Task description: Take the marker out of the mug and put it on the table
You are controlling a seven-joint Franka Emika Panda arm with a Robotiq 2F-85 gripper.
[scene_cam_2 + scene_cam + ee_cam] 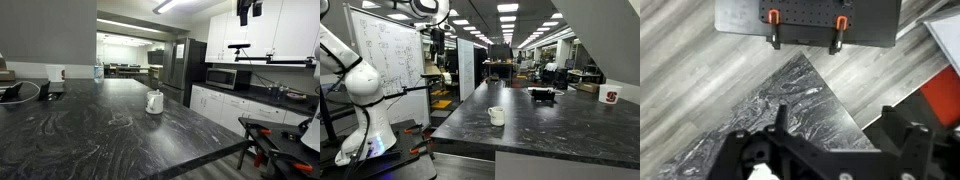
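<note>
Plainly, the marker sits inside the mug (496, 116), sticking up out of its mouth. The mug stands upright on the dark mottled surface (550, 130), well in from the near corner and apart from everything else on it; in the exterior view from the opposite side it shows as a small pale shape (154, 102) near the middle of the surface (90, 140).

The fingers (438, 42) hang high in the air beyond the corner of the surface, well apart from the mug and far above its level. In an exterior view they show only as a dark shape at the top edge (245, 14). In the wrist view the fingers (780, 120) look spread, holding nothing, with the corner of the surface (805, 90) and pale wood flooring below them; only a piece of the mug shows there, at the bottom edge.

Further out, a white cup with a red logo (611, 96) stands at the far end of the surface, with a black object (542, 95) between it and the mug. A whiteboard (385, 50) stands behind the arm, and the wrist view shows a dark plate (808, 20) with two orange clamps on the arm's raised stand.
</note>
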